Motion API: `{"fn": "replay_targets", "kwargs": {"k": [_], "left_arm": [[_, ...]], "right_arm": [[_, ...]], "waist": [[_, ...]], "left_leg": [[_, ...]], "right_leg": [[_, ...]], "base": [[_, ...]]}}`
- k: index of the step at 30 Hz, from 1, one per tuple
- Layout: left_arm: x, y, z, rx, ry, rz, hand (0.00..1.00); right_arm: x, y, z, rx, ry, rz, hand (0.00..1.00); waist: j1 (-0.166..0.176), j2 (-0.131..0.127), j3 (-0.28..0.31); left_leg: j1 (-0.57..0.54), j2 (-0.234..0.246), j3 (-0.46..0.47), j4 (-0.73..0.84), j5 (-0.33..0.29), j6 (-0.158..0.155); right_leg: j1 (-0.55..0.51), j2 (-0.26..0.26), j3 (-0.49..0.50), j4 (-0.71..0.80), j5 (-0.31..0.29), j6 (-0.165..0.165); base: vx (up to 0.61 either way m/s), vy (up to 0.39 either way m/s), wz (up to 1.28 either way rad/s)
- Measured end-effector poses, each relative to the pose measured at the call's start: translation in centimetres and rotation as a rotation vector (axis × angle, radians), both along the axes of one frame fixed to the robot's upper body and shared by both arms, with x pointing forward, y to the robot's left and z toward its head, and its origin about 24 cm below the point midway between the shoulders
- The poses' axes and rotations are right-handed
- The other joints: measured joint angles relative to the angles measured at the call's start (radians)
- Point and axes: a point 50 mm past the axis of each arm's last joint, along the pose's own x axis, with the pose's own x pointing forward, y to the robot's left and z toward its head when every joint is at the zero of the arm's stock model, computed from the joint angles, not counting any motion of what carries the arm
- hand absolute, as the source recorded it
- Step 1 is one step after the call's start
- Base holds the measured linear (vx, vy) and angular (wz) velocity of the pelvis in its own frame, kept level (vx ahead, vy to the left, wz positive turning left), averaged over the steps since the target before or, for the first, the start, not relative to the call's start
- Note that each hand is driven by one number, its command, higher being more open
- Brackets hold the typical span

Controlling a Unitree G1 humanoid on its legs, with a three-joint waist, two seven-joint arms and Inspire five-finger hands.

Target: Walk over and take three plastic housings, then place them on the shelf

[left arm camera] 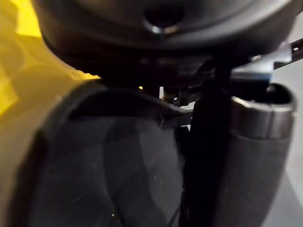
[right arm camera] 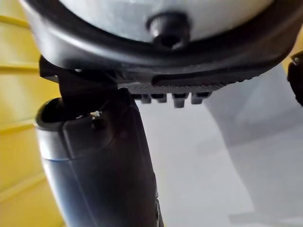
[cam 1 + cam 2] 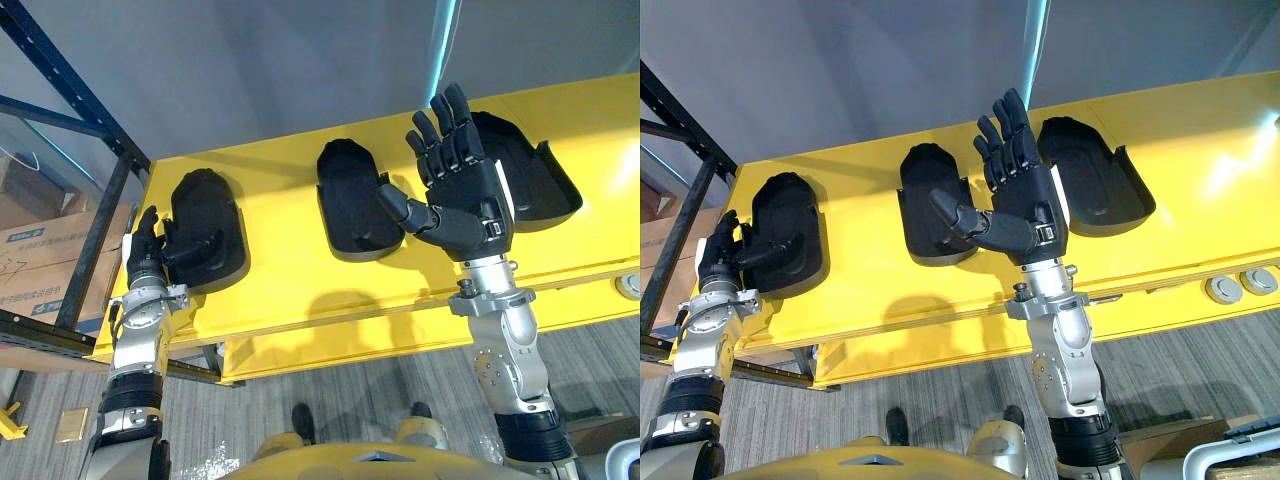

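Right hand (image 3: 470, 210) raised and spread, left hand (image 3: 148, 250) open beside leftmost housing (image 3: 205, 205), yellow shelf (image 3: 290, 272)

My right hand (image 3: 465, 200) hides part of the right housing (image 3: 545, 180); the left edge cuts off the cardboard box (image 3: 40, 262).

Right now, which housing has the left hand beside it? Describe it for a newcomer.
On the yellow table three black housings lie in a row. It is the leftmost housing, beside the dark rack; only it has the left hand open beside its rim.
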Motion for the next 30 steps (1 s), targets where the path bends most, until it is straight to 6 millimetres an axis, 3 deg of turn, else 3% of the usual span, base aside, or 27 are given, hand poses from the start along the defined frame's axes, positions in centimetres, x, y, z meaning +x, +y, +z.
{"fn": "replay_targets", "kwargs": {"k": [5, 7, 8, 11, 14, 15, 19, 22, 25, 30], "left_arm": [[0.4, -0.5, 1.0, 0.040, -0.038, -0.042, 1.00], [0.8, -1.4, 2.9, 0.062, -0.125, -0.088, 1.00], [0.9, -1.8, 4.1, 0.079, -0.190, -0.107, 1.00], [0.2, -4.1, 10.4, 0.176, -0.537, -0.216, 1.00], [-1.5, -5.9, 14.7, 0.261, -0.809, -0.308, 1.00], [-1.8, -6.2, 15.2, 0.283, -0.848, -0.318, 1.00], [-2.6, -6.4, 14.6, 0.326, -0.854, -0.310, 1.00], [-3.1, -6.2, 13.2, 0.360, -0.792, -0.277, 1.00], [-4.5, -6.0, 12.4, 0.354, -0.767, -0.262, 1.00], [-8.7, -7.5, 13.2, 0.247, -0.926, -0.231, 1.00]], "right_arm": [[0.2, 1.1, 0.7, 0.015, -0.052, 0.045, 1.00], [0.1, 1.8, 1.0, 0.022, -0.081, 0.078, 1.00], [0.1, 2.1, 1.0, 0.023, -0.088, 0.096, 1.00], [0.3, 3.2, 0.6, 0.000, -0.090, 0.156, 1.00], [0.6, 3.9, -0.3, -0.055, -0.060, 0.173, 1.00], [0.7, 4.0, -0.6, -0.065, -0.047, 0.179, 1.00], [0.9, 4.6, -1.4, -0.169, -0.030, 0.177, 1.00], [0.8, 5.0, -1.6, -0.258, -0.037, 0.175, 1.00], [0.7, 5.5, -1.9, -0.344, -0.049, 0.180, 1.00], [0.8, 7.2, -3.6, -0.513, -0.031, 0.202, 1.00]], "waist": [[0.009, -0.022, -0.011], [0.024, -0.041, -0.021], [0.024, -0.049, -0.025], [0.044, -0.067, -0.036], [0.051, -0.057, -0.048], [0.052, -0.051, -0.054], [0.058, -0.026, -0.072], [0.068, -0.030, -0.074], [0.079, -0.056, -0.086], [0.136, -0.093, -0.103]], "left_leg": [[0.007, 0.005, -0.010, 0.000, 0.002, -0.003], [0.013, 0.008, -0.018, 0.000, 0.003, -0.005], [0.014, 0.009, -0.027, 0.000, 0.004, -0.006], [0.014, 0.009, -0.039, -0.003, 0.005, -0.007], [0.016, 0.007, -0.057, -0.005, 0.008, -0.007], [0.017, 0.007, -0.062, -0.005, 0.008, -0.007], [0.016, 0.013, -0.083, -0.005, 0.015, -0.011], [0.006, 0.022, -0.093, -0.005, 0.020, -0.017], [-0.022, 0.031, -0.124, -0.005, 0.029, -0.023], [-0.025, 0.026, -0.165, -0.005, 0.036, -0.024]], "right_leg": [[0.022, 0.006, -0.016, -0.014, 0.005, 0.000], [0.037, 0.011, -0.025, -0.023, 0.006, -0.001], [0.047, 0.012, -0.034, -0.029, 0.007, -0.002], [0.056, 0.013, -0.044, -0.031, 0.006, -0.003], [0.076, 0.011, -0.068, -0.039, 0.006, -0.003], [0.084, 0.012, -0.074, -0.044, 0.006, -0.003], [0.100, 0.019, -0.096, -0.053, 0.006, -0.003], [0.105, 0.032, -0.115, -0.071, 0.010, -0.009], [0.105, 0.045, -0.142, -0.087, 0.017, -0.013], [0.133, 0.047, -0.182, -0.097, 0.016, -0.014]], "base": [[0.00, -0.002, 0.06], [0.00, -0.013, 0.09], [0.00, -0.013, 0.20], [-0.01, -0.001, 0.09], [-0.02, 0.001, 0.17], [-0.01, -0.005, 0.21], [-0.03, -0.011, 0.14], [-0.05, -0.035, 0.10], [-0.02, -0.043, 0.28], [0.01, -0.028, 0.23]]}}
